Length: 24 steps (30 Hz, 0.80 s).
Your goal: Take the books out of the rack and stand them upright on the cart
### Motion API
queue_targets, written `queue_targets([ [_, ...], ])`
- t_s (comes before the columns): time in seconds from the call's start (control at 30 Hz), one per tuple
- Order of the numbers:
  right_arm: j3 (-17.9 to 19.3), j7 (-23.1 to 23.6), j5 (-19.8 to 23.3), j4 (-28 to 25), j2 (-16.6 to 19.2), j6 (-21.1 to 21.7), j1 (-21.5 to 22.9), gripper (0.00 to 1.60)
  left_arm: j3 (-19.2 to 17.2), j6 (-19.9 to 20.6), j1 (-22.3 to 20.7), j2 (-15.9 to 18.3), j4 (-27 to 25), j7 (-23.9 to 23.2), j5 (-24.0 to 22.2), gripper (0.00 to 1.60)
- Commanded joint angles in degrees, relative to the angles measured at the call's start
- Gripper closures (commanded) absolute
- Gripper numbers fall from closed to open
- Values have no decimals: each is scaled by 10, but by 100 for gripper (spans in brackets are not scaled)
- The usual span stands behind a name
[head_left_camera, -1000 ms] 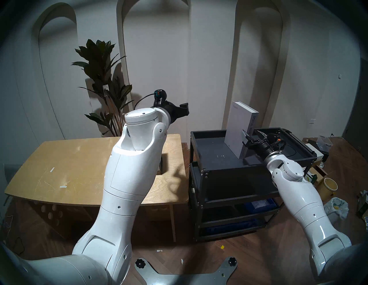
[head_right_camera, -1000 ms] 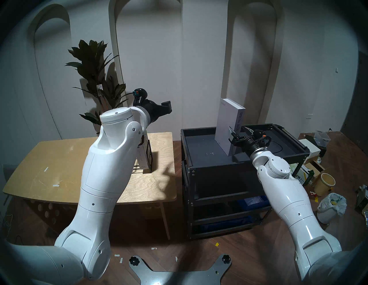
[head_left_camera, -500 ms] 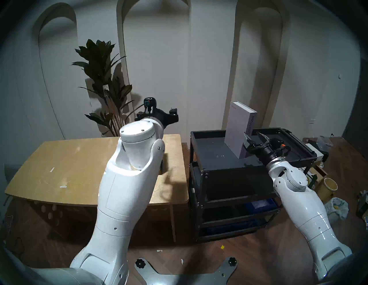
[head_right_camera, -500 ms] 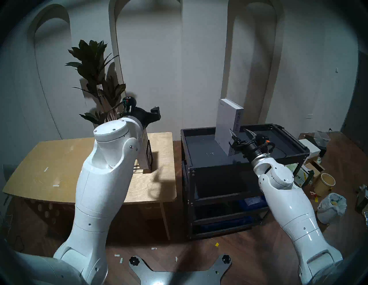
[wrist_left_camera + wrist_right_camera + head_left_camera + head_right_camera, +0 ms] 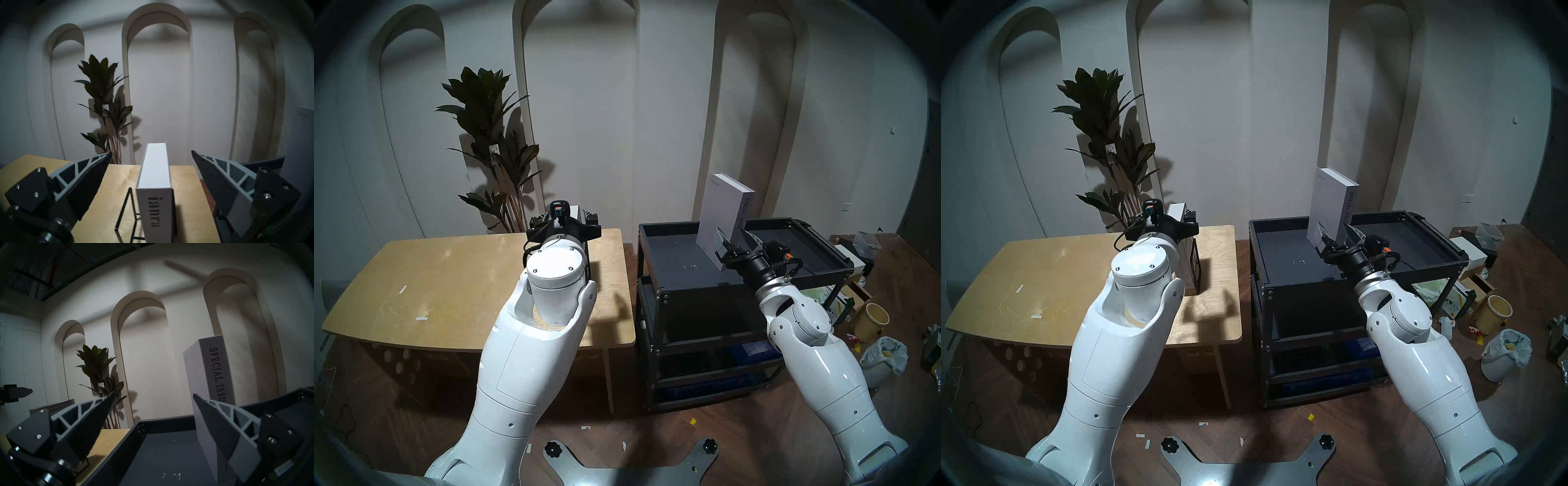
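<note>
Light-grey "ianra" book (image 5: 155,195) | thick, upright | black wire rack (image 5: 126,218)

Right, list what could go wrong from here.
1. The right claw is open with one finger right beside the tall book standing free on the cart; a sideways brush could topple it.
2. The left claw is open in front of the short book in the thin wire rack; lifting might drag the rack along.

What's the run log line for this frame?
left tool: open, in front of ianra book in rack | right tool: open, beside SPECIAL ISSUE book upright on cart
</note>
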Motion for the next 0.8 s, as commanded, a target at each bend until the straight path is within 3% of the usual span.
queue_targets([
  [0.0,8,-65,-22,-62,-14,26,-42,0,-10,-61,18,1,0,15,9,0],
  [0.2,1,-136,-51,-109,-37,75,-46,0,-34,-100,27,2,1,-17,-32,0],
  [0.43,-28,-218,-100,-147,-56,149,-29,0,-46,-129,41,40,-1,-77,-62,0],
  [0.53,-40,-241,-114,-150,-57,166,-20,0,-41,-143,44,51,7,-88,-53,0],
  [0.63,-59,-275,-131,-147,-65,191,-5,0,-19,-172,41,65,30,-79,-6,0],
  [0.77,-68,-292,-138,-145,-70,204,2,0,-8,-189,35,69,45,-75,14,0],
])
